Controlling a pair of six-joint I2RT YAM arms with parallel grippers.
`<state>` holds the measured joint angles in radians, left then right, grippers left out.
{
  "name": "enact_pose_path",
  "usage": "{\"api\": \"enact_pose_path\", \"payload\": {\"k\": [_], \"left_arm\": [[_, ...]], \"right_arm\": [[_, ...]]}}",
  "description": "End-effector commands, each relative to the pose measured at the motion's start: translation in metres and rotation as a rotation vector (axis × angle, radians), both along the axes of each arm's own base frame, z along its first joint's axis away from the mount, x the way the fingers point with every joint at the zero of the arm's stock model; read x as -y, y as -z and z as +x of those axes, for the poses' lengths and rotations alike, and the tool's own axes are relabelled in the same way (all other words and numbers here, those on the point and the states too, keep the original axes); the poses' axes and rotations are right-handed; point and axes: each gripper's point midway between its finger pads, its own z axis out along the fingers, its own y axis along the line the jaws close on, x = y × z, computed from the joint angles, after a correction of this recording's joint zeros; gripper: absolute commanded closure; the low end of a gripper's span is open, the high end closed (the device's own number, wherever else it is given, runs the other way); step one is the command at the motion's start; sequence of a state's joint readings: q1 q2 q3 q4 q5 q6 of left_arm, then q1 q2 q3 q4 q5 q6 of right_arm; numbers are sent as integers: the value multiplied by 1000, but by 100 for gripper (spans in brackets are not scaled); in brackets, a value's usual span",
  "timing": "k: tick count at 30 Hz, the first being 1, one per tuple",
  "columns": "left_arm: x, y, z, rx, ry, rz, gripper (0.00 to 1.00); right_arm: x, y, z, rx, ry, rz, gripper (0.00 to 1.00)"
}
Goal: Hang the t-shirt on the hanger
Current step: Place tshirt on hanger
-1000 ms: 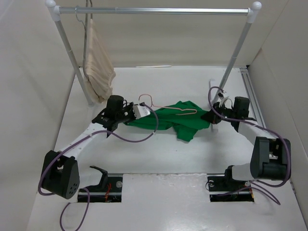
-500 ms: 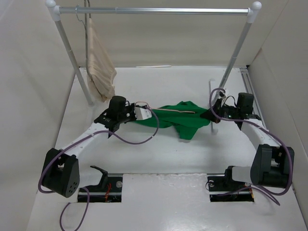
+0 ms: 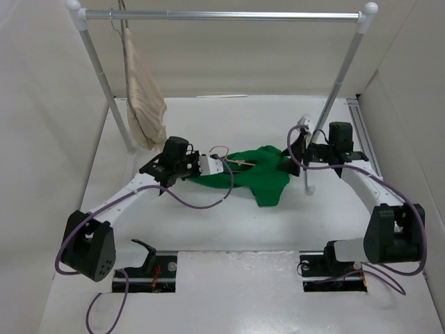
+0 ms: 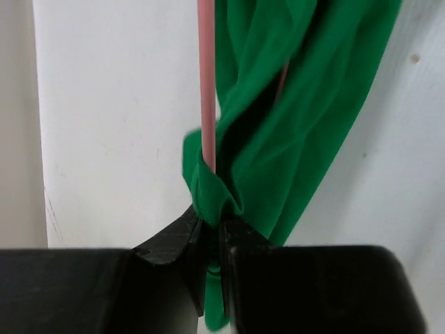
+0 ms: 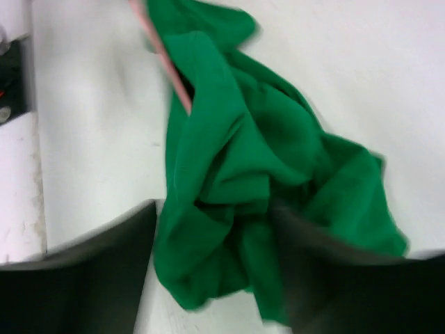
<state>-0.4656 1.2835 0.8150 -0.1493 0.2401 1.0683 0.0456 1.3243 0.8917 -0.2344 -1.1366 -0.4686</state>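
Okay, quick look at where things sit right now

The bright green, soft cloth t-shirt (image 3: 257, 175) is lying crumpled on the white table (image 3: 229, 229). It's roughly midway between the two arms and in front of the silver metal clothes rail (image 3: 222, 14). It's not spread flat at all. It's bunched into a long rumpled strip running left to right, with a fatter lump drooping toward the near side at its right end. Lots of deep folds, and I can't make out a sleeve or collar for sure.

The thin pink wire hanger (image 3: 236, 162) is in there with it. A bit of wire shows near the shirt's left end and the rest disappears under the green fabric.

The left gripper (image 3: 207, 165) is clamped tight at that left end. On its wrist cam the jaws pinch a fold of green cloth wrapped round the pink wire, which runs straight down into the pinch.

The right gripper (image 3: 293, 146) sits by the shirt's right end with its fingers (image 5: 83, 271) spread apart, gripping nothing. That wrist view is blurry, but the cloth lies beyond the gap.

Back left, a beige cloth (image 3: 142, 104) hangs from the rail.
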Motion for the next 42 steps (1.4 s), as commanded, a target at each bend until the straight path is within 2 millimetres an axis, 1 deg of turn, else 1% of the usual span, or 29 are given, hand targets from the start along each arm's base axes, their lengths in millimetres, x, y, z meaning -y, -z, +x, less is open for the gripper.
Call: {"api": "enact_pose_path", "payload": {"k": [1, 2, 4, 5, 8, 9, 10, 12, 13, 14, 15, 16, 17, 18, 19, 20, 21, 23, 24, 26, 28, 30, 32, 33, 34, 35, 39, 40, 42], "left_arm": [[33, -55, -16, 35, 115, -168, 100], [40, -59, -21, 23, 134, -180, 100], [46, -70, -25, 15, 148, -205, 100], [47, -68, -29, -6, 149, -216, 100], [52, -67, -33, -38, 149, -233, 100], [54, -67, -34, -43, 160, -240, 100], [56, -73, -31, -30, 155, -256, 100], [59, -77, -31, -34, 151, -284, 100], [62, -83, -30, -27, 156, -303, 100], [63, -85, -29, -21, 152, -313, 100], [65, -86, -31, -34, 155, -325, 100], [66, -88, -29, -20, 157, -331, 100], [68, -91, -29, -23, 159, -349, 100], [70, -91, -31, -28, 171, -356, 100], [70, -91, -31, -35, 165, -362, 100], [73, -97, -33, -22, 181, -378, 100], [72, -93, -34, -30, 180, -374, 100], [74, -99, -35, -27, 181, -398, 100], [74, -101, -36, -24, 176, -410, 100], [72, -101, -36, -18, 162, -415, 100], [68, -106, -31, 5, 137, -436, 100], [65, -105, -31, -8, 97, -465, 100], [56, -113, -23, -1, 41, -508, 100], [52, -114, -18, -10, 16, -519, 100], [48, -114, -12, -17, -19, -524, 100], [40, -109, -5, -36, -83, -534, 100], [9, -103, 22, 32, -272, -500, 100], [8, -100, 23, 36, -282, -495, 100], [7, -100, 23, 47, -272, -483, 100]], "right_arm": [[32, 20, 32, -50, 168, -118, 22], [42, 29, 35, -105, 219, -149, 17], [57, 24, 42, -117, 298, -202, 6], [60, 20, 45, -112, 313, -214, 6], [36, -44, 45, 119, 266, -253, 7], [22, -60, 39, 180, 226, -247, 8], [-4, -83, 23, 269, 154, -225, 8], [-30, -102, 11, 363, 75, -174, 14], [-48, -101, 0, 373, 18, -161, 16], [-55, -90, -5, 349, -8, -166, 19], [-61, -84, -6, 342, -26, -166, 25], [-67, -75, -8, 325, -49, -164, 28], [-74, -58, -5, 284, -79, -167, 31], [-81, -52, -7, 271, -113, -155, 33], [-86, -48, -2, 270, -128, -144, 33], [-97, -34, -1, 230, -151, -147, 31], [-103, -35, 2, 234, -158, -139, 31], [-109, -31, 16, 250, -140, -150, 26], [-114, -21, 22, 227, -133, -163, 24], [-119, -23, 35, 250, -113, -148, 24], [-119, -12, 43, 210, -91, -137, 27], [-122, -8, 47, 206, -88, -133, 45], [-120, -3, 48, 166, -79, -125, 65], [-119, 2, 47, 159, -80, -128, 86], [-113, -8, 45, 169, -56, -118, 95], [-104, -4, 42, 151, -33, -115, 100], [-64, -22, 34, 165, 71, -88, 100], [-53, -34, 29, 188, 94, -69, 100], [-46, -48, 23, 211, 108, -62, 100]]}}
